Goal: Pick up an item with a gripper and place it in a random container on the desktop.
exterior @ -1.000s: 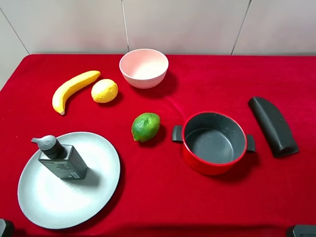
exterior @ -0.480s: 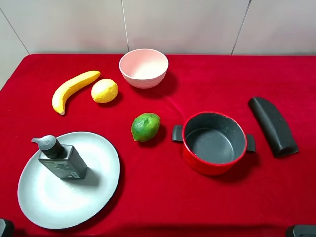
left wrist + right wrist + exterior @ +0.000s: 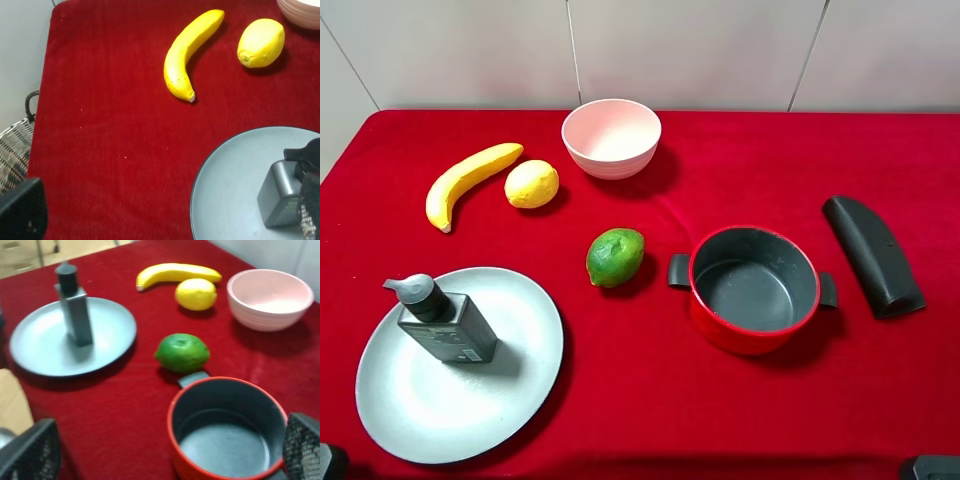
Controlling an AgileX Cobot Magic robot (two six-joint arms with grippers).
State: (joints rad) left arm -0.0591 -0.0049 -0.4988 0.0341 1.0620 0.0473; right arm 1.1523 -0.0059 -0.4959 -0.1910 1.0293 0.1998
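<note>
I see the small dark grey rectangular pump bottle (image 3: 448,327) with its black pump head standing upright on the large round pale grey-blue plate (image 3: 515,395), toward the plate's far-left part, its label facing the near edge of the bench (image 3: 650,420).

My left gripper (image 3: 160,220) shows only as two dark finger pads at the edges of the left wrist view, one pad (image 3: 22,210) over bare red cloth and the other (image 3: 311,212) just beside the bottle (image 3: 280,200). The fingers are spread wide and released, holding nothing. The plate's rim (image 3: 210,170) lies between them, and beyond them sit a yellow curved banana (image 3: 187,52) and a yellow lemon (image 3: 261,42), near each other but apart.

My right gripper (image 3: 165,460) is likewise released, its two mesh-textured fingers (image 3: 32,452) wide apart and empty. Between them, close in, is the red round pot (image 3: 227,432) with a dark grey inside. Just past the pot's dark handle lies a green lime (image 3: 182,352); I cannot tell whether they touch. Farther out from these fingers stand the plate (image 3: 107,347) with the bottle (image 3: 75,310), the banana (image 3: 175,272), the lemon (image 3: 196,293) and a pale pink round bowl (image 3: 267,297).

In the high view a long black curved case (image 3: 873,255) lies well apart from the pot (image 3: 752,290), on its right.
</note>
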